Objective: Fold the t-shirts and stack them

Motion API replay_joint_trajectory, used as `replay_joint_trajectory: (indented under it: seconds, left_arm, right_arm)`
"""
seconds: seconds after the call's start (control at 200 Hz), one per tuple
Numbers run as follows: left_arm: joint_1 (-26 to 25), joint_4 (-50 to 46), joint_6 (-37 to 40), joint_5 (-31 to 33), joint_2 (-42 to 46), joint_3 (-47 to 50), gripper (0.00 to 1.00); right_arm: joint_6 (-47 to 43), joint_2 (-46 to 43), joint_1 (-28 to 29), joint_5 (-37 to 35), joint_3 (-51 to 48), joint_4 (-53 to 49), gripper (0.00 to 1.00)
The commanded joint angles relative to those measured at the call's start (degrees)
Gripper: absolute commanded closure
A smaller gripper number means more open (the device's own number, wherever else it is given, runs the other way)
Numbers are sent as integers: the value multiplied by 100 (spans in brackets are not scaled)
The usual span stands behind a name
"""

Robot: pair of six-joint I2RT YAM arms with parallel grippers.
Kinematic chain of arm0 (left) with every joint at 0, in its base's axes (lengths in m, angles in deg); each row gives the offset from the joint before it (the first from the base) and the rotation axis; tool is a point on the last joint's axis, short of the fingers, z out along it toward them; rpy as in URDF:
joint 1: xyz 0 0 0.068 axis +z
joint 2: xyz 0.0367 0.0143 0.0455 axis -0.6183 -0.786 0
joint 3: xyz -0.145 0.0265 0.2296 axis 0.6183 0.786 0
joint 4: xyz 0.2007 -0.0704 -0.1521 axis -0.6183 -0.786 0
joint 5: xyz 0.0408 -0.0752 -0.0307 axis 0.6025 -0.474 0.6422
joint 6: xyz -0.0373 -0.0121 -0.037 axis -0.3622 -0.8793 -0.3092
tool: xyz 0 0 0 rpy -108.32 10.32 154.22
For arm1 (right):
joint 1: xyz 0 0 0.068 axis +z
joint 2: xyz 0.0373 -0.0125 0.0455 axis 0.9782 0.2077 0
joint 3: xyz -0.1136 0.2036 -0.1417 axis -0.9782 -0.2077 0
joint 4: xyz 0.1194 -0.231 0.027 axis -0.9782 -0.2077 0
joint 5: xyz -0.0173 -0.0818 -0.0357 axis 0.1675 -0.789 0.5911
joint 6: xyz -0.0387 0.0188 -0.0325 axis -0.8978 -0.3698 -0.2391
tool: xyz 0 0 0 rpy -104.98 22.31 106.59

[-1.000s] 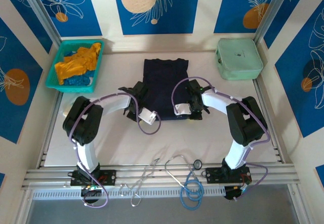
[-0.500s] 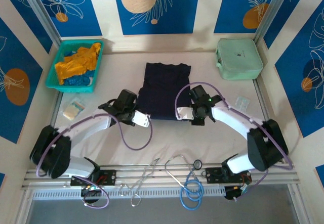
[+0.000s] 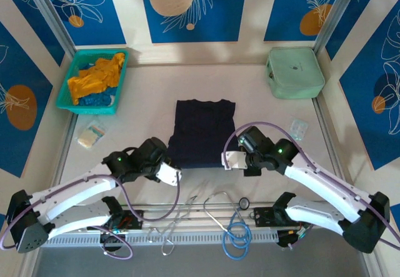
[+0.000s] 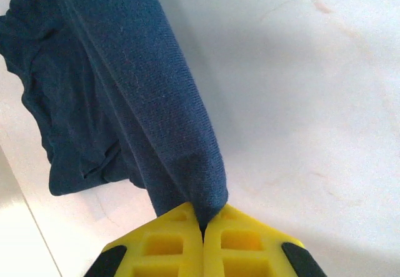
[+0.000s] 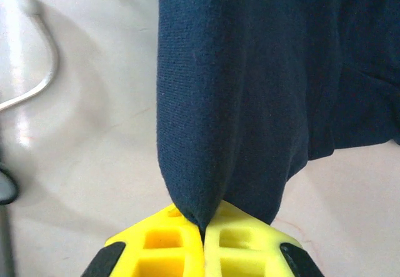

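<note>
Navy t-shirt (image 3: 203,130): spread on the tabletop (image 3: 269,120), left of the mint-green case (image 3: 295,72) and nearer the arms, with its two near corners pinched up.
Left gripper (image 4: 203,224): jaws closed tight on the shirt's near-left corner; the cloth runs away from the fingertips in a rounded ridge.
Right gripper (image 5: 201,224): jaws closed tight on the near-right corner, with a thick fold of navy cloth rising out of the pinch.
Feel: soft, light, limp knit with no stiffness of its own. It sags and bunches wherever it is not supported. The matte weave should resist slipping, and nothing about it is fragile.
Where to hold: at the hem corners, gripping a doubled bit of cloth as both grippers do here. One corner pulled alone would probably skew the fold.
Other t-shirts: a mustard-orange t-shirt (image 3: 97,80) and a bright blue t-shirt (image 3: 94,100) lie crumpled in the teal basket (image 3: 100,52), far left of the case.
</note>
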Motion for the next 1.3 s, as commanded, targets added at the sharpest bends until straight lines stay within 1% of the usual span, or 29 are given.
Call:
replay_joint_trajectory:
  seconds: [0.0, 0.095, 0.21, 0.28, 0.45, 0.55, 0.67, 0.815, 1.076, 1.296]
  left_arm:
    - [-410, -1166, -611, 562, 289, -360, 100]
    - [-634, -1432, -892, 612, 326, -618, 100]
    - [-598, -1399, -1060, 695, 71, -884, 100]
    - [-459, -1294, -1026, 727, -210, -1068, 100]
    - [476, -1048, -699, 14, -732, -1610, 100]
    - [1023, -773, -438, -379, -909, -1813, 100]
    - [1552, -549, -175, -736, -1230, -2083, 100]
    - [2132, -410, 65, -1174, -1822, -2494, 100]
    - [2936, -167, 386, -1756, -3102, -3322, 100]
    - [3270, 377, 433, -1892, -4082, -3770, 100]
  right_arm:
    - [644, -301, 255, -238, 174, -1052, 100]
    - [773, -388, 376, -244, 217, -1210, 100]
    - [579, -288, 340, -368, 219, -966, 100]
    - [332, -146, 116, -364, 289, -674, 100]
    - [-366, 400, -631, -198, 824, -113, 100]
    - [-737, 787, -1058, 50, 1254, 69, 100]
    - [-1070, 1296, -1528, 389, 1714, 214, 100]
    - [-1411, 1999, -2048, 752, 2204, 395, 100]
    - [-1741, 3434, -2678, 1174, 3093, 605, 100]
    - [-1751, 4529, -2947, 1365, 3822, 774, 100]
